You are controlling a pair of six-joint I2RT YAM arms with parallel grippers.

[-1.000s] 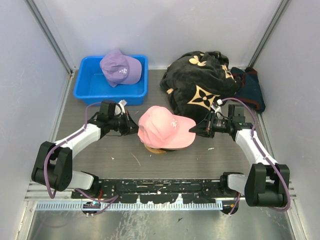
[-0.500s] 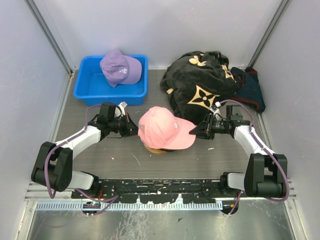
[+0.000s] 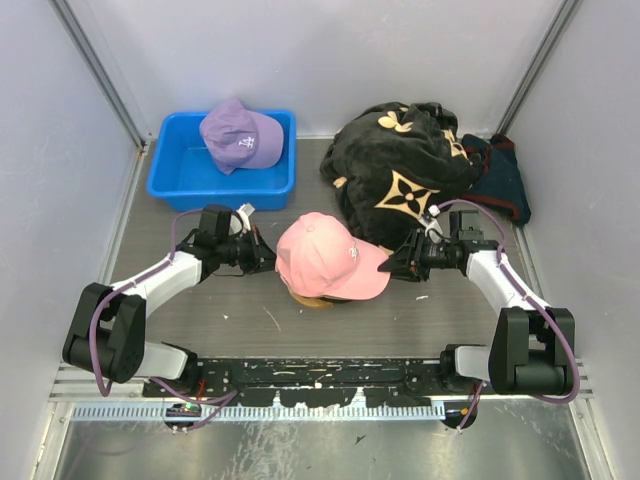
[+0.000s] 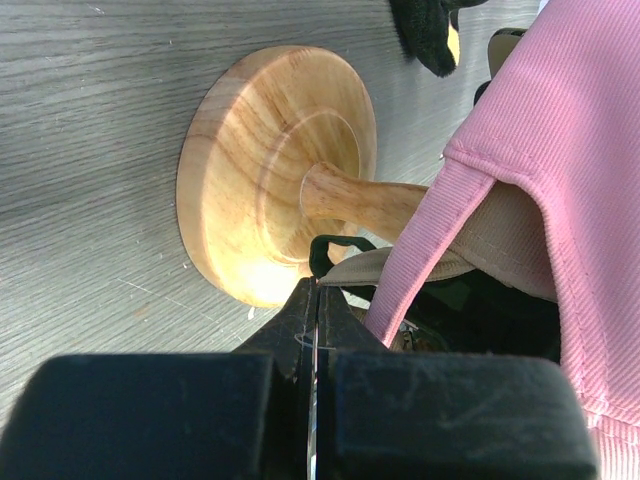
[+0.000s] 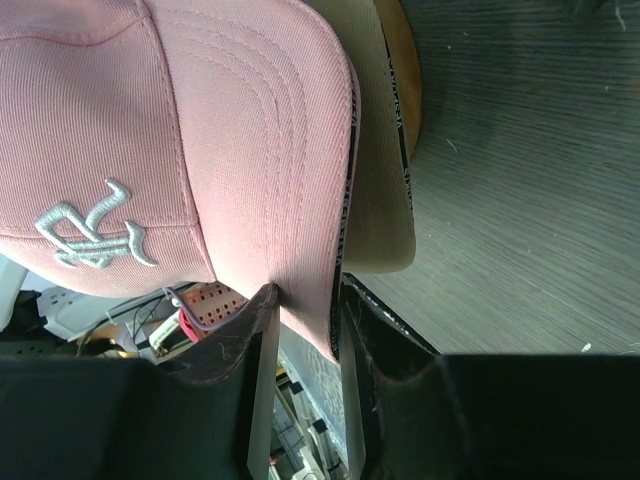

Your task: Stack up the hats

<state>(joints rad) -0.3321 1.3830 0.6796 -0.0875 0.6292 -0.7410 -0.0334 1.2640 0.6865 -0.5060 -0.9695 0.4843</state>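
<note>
Right gripper (image 5: 305, 295) pinches pink twill cap (image 5: 200, 120) at curved brim; left gripper (image 4: 317, 292) pressed together.

logo on pink cap (image 5: 200, 130) illegible

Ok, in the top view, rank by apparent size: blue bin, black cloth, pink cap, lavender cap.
Largest to smallest: black cloth, blue bin, pink cap, lavender cap. Cloth and bin are fairly close.

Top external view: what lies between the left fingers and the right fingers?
The pink baseball cap, sitting on the round-based wooden stand, fills that stretch in the top external view. The right wrist view shows a tan brim under its pink brim.
</note>
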